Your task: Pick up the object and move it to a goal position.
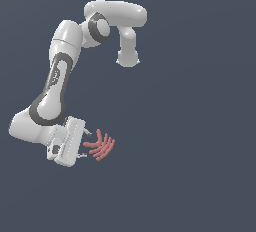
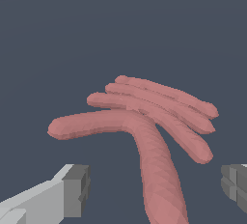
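Note:
The object [image 1: 101, 144] is a small salmon-red bunch of curved finger-like sausages, fanned out on the dark floor in the lower part of the exterior view. My gripper [image 1: 86, 144] sits just to the exterior view's left of it, fingers pointing toward it and spread open. In the wrist view the object [image 2: 144, 121] fills the middle, one long sausage running down between my two grey fingertips [image 2: 72, 189]. The fingers stand on either side of that sausage's end without touching it.
The white arm [image 1: 60, 76] bends down from its base [image 1: 127, 56] at the upper middle of the exterior view. A plain dark blue-grey floor [image 1: 190, 166] lies all around.

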`<state>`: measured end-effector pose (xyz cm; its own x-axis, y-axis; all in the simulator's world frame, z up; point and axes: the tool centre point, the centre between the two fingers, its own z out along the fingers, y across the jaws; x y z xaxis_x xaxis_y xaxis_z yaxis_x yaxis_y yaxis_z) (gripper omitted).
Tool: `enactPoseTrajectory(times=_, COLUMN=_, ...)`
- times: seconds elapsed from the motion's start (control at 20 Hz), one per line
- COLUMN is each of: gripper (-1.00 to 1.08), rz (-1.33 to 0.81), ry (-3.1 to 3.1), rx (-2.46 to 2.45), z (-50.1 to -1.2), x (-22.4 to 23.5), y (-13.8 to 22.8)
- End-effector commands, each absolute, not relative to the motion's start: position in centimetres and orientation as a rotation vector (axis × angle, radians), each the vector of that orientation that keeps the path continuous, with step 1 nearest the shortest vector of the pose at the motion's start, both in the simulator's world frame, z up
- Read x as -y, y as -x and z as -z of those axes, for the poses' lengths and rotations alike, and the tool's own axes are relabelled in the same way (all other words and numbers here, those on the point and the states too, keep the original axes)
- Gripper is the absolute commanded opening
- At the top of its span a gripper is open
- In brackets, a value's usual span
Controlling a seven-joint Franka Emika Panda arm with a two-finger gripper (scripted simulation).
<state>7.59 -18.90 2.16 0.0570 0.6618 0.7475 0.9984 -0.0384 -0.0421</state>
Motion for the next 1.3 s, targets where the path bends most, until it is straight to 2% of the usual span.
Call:
enactPoseTrajectory(times=0.0, gripper=1.08, rz=0.751, ry=1.761, rx=1.664, z=-2.0, x=18.7, y=-7.6)
enactPoseTrajectory(times=0.05, gripper=-1.00, rz=0.751, ry=1.761, rx=1.664, z=-2.0, x=18.7, y=-7.6)
enactPoseTrajectory(times=0.8, gripper=-1.00, rz=0.751, ry=1.761, rx=1.664, z=-2.2, x=18.5, y=-7.6)
enactPoseTrajectory(times=1.25, gripper=-1.00, rz=0.749, ry=1.762, rx=1.664, z=-4.2, x=17.0, y=-7.7)
